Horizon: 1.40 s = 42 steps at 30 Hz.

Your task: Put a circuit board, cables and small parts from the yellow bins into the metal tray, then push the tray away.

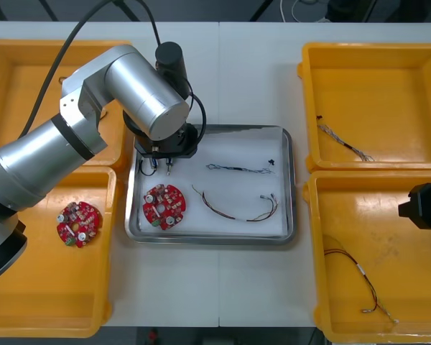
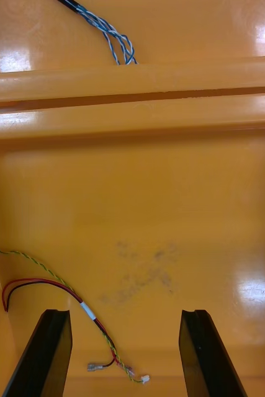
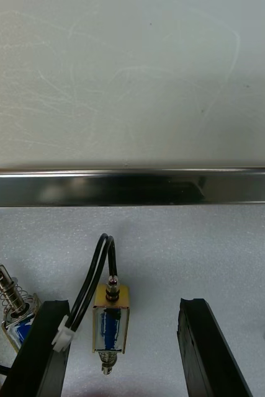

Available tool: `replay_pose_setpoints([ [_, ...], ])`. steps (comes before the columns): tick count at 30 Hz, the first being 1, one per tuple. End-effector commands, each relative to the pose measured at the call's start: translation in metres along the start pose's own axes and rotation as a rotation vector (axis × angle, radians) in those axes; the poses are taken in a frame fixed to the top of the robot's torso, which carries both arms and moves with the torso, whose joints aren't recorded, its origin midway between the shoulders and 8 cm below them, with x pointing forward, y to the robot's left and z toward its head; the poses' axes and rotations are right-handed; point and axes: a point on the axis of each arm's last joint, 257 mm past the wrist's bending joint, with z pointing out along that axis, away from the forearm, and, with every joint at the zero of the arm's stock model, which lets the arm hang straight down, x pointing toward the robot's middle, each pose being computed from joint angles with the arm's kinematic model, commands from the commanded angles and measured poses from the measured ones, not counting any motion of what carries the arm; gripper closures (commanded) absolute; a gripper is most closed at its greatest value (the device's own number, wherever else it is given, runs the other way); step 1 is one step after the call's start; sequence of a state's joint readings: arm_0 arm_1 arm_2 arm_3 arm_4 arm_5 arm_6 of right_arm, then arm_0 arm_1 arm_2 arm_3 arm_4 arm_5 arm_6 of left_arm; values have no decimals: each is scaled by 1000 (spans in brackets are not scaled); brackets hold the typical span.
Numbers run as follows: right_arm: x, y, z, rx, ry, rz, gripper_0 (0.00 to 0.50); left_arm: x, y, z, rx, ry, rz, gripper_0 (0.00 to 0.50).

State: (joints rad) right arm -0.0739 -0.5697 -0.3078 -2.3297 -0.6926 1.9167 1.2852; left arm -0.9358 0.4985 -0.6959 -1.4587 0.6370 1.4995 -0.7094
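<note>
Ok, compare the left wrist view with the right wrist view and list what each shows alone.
Left wrist alone: small metal parts with black wires in the shiny metal tray, white inside. Right wrist alone: a red and yellow cable in a yellow bin, a twisted blue and white cable in the next bin. Both: black jaws open, gripping nothing.

Tray [image 1: 214, 240] holds board [image 1: 164, 206] left of cables [image 1: 237, 206], small parts [image 3: 112, 322] seemingly behind.

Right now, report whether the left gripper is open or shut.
Open: over the tray, the left gripper has its fingers well apart, and the small metal part between them touches neither.
</note>
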Motion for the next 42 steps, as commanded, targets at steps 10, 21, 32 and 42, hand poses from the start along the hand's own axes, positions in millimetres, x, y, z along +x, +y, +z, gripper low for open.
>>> replay_pose_setpoints([
  [10,-5,-6,-14,23,-22,-56,0,-23,-18,-61,9,-69,-35,0],
  [21,-20,38,-28,-76,-17,-237,0,-18,20,-122,56,-59,-68,0],
  [32,-26,108,-30,-155,-4,-473,0,-2,82,-164,102,-70,-19,0],
  [42,-15,185,-16,-141,-2,-780,0,3,150,-181,108,-78,13,0],
])
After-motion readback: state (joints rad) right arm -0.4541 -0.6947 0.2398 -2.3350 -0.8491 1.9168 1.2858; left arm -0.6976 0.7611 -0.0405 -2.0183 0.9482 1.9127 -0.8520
